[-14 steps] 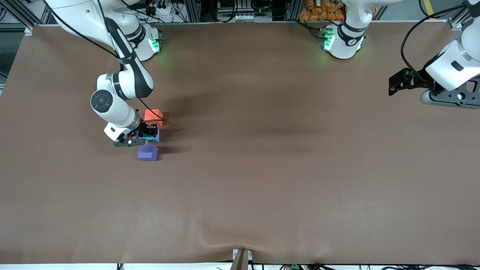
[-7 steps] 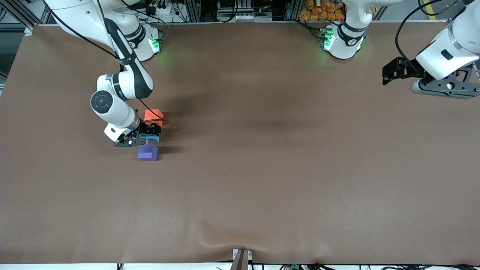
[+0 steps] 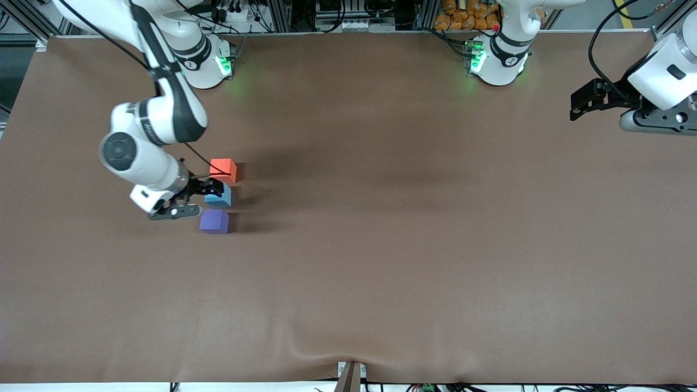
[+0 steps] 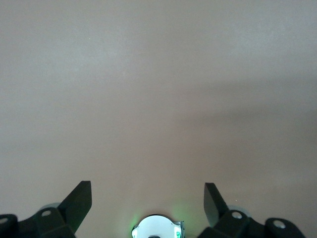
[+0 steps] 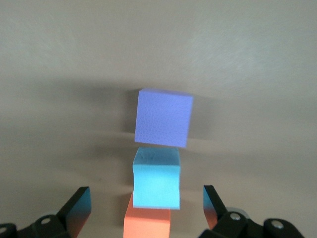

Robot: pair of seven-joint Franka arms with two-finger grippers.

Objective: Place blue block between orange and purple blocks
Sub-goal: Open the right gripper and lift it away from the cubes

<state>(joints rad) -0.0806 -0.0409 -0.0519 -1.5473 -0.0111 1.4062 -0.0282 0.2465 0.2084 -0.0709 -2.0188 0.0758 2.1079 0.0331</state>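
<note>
The blue block [image 3: 219,196] sits on the table between the orange block [image 3: 223,169] and the purple block [image 3: 214,221], all three in a short row close together. My right gripper [image 3: 212,188] is open and empty, well above the blue block on the side toward the right arm's end of the table. In the right wrist view its fingers [image 5: 79,203] stand wide apart, clear of the blue block [image 5: 156,183], with the purple block [image 5: 163,118] and orange block [image 5: 147,223] on either side of it. My left gripper [image 3: 580,103] is open and empty, up over the left arm's end of the table.
The brown table cover [image 3: 381,245] has a wrinkle at its edge nearest the front camera [image 3: 326,354]. The arm bases [image 3: 204,65] [image 3: 498,60] stand at the edge farthest from it. The left wrist view shows only bare cover [image 4: 158,99] and the left base [image 4: 156,227].
My right gripper has pulled back from the blue block toward the right arm's end of the table; the block stays between the other two. My left gripper has shifted a little.
</note>
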